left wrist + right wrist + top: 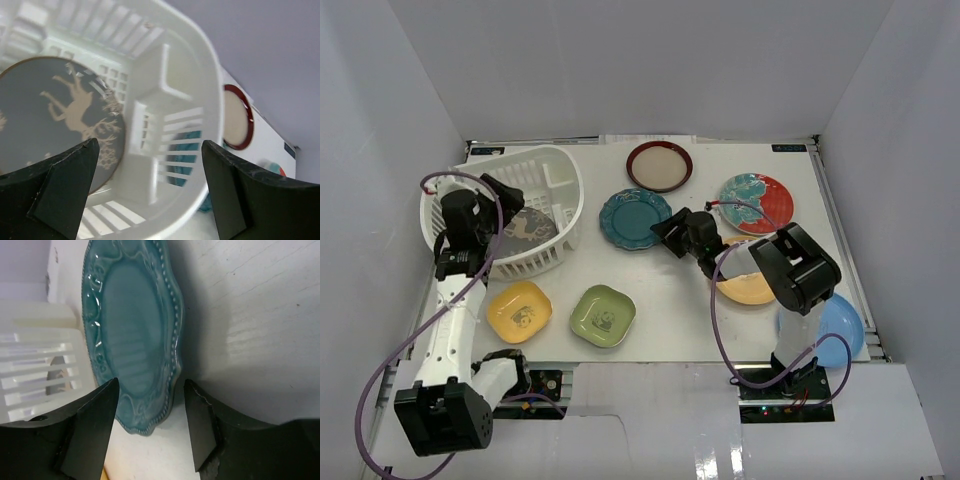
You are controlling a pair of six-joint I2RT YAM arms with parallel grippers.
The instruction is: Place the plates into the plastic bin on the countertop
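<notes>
Between the wide jaws of my right gripper [149, 412], the rim of the teal plate [130, 325], lined up for pinching; my left gripper [150, 167] gapes empty over the plastic bin [212, 85].

1. The grey patterned plate [55, 115] runs off the left wrist view's left edge, and the fingers [60, 195] of the left gripper [149, 147] cover its lower part; from above, the left arm [460, 255] hides part of it.
2. The orange-yellow plate [745, 292] lies mostly under the right arm [790, 265].
3. The light blue plate [845, 325] is partly covered by the same arm.
4. The scalloped teal plate [135, 325] is cut by the right wrist view's top edge.
5. From above, whether the right gripper [663, 235] touches it is too small to tell.
</notes>
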